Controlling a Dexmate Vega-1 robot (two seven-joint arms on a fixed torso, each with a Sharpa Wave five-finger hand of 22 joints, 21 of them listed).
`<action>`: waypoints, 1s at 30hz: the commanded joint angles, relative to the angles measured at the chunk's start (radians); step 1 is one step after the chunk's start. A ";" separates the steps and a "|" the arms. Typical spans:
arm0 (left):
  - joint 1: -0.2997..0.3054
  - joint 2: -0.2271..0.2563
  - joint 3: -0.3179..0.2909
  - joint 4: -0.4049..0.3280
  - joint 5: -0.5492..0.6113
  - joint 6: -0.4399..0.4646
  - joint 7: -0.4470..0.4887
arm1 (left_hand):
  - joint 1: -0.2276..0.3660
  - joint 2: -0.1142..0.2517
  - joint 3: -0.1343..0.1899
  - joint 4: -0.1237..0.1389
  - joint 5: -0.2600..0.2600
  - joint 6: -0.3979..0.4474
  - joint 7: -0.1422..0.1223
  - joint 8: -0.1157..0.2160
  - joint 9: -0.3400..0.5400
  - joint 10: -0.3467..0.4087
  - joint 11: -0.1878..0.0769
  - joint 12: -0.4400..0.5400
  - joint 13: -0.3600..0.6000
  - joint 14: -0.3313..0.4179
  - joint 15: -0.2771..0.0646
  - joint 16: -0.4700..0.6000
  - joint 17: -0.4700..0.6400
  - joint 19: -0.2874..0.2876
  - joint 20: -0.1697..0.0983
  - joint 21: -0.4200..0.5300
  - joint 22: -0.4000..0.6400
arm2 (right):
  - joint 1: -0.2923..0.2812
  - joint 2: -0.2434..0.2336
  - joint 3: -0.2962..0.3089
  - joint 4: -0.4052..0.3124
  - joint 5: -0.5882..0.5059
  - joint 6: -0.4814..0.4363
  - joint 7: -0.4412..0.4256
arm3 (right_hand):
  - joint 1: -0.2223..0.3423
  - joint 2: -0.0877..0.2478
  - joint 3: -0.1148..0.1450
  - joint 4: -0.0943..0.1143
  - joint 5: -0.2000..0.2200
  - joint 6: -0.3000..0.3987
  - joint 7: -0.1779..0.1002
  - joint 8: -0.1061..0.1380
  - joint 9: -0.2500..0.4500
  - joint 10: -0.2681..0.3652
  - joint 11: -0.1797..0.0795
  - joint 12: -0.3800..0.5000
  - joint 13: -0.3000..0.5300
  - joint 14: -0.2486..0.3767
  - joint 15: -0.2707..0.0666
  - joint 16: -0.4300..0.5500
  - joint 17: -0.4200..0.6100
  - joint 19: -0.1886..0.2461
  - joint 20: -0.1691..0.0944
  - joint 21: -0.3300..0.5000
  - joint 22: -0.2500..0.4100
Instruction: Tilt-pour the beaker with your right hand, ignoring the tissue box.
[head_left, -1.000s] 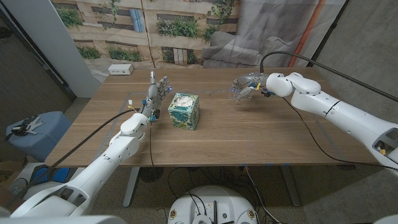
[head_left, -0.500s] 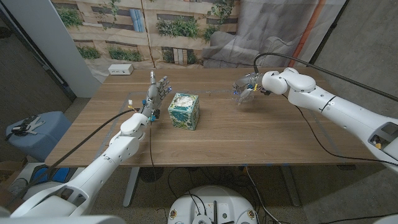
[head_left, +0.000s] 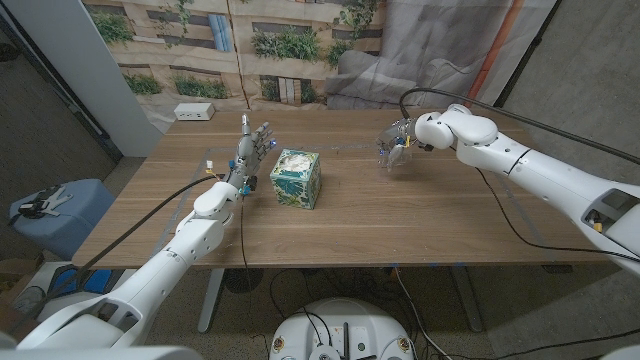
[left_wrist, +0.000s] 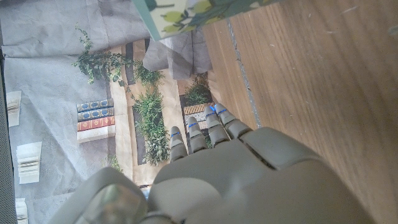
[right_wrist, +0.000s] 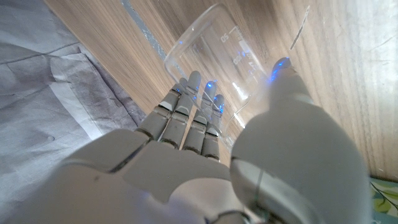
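Wooden table (head_left: 400, 215): tissue box (head_left: 296, 178), white box (head_left: 194, 112) far-left corner.

Your right hand (head_left: 403, 143) holds the beaker (head_left: 393, 152) over the table's (head_left: 400, 220) far right part, well apart from the tissue box (head_left: 296, 178) near the middle. Your left hand (head_left: 253, 148) stands just left of that box. A power strip (head_left: 194, 112) lies at the far left corner.

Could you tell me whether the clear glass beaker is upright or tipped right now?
Tipped: the clear glass beaker lies slanted in the right hand, above the wooden table.
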 joint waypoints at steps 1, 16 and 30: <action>0.000 0.000 0.000 0.000 0.000 0.000 0.000 | 0.001 0.026 -0.008 0.001 0.005 0.001 -0.006 0.007 0.003 0.011 -0.001 0.006 0.003 0.008 0.000 0.005 0.005 0.007 -0.010 0.007 0.003 | 0.025 0.030 -0.031 0.022 -0.071 -0.027 0.069 | -0.042 0.139 0.007 0.013 0.007 0.052 -0.052 0.004 0.002 0.080 -0.075 0.000 0.004 0.008 -0.146 -0.004 0.003 0.004 -0.040 -0.003 0.003; 0.000 0.000 0.000 0.000 0.000 0.000 0.000 | 0.001 0.026 -0.008 0.001 0.004 0.002 -0.006 0.008 0.004 0.011 0.000 0.006 0.003 0.007 0.001 0.005 0.005 0.007 -0.010 0.007 0.003 | 0.024 0.038 -0.036 0.025 -0.085 -0.044 0.083 | -0.051 0.142 0.006 0.014 0.008 0.062 -0.054 0.010 -0.002 0.087 -0.075 -0.004 0.001 0.012 -0.148 -0.006 0.007 0.005 -0.039 -0.003 0.004; 0.000 0.000 0.000 0.000 0.000 0.000 0.000 | 0.002 0.026 -0.008 0.001 0.004 0.001 -0.005 0.008 0.004 0.010 0.000 0.006 0.003 0.007 0.001 0.005 0.005 0.007 -0.010 0.007 0.003 | 0.015 0.036 -0.036 0.008 -0.098 -0.059 0.073 | -0.055 0.146 0.007 0.014 0.011 0.066 -0.055 0.013 -0.005 0.090 -0.078 -0.006 0.002 0.015 -0.149 -0.010 0.009 0.005 -0.038 -0.003 0.004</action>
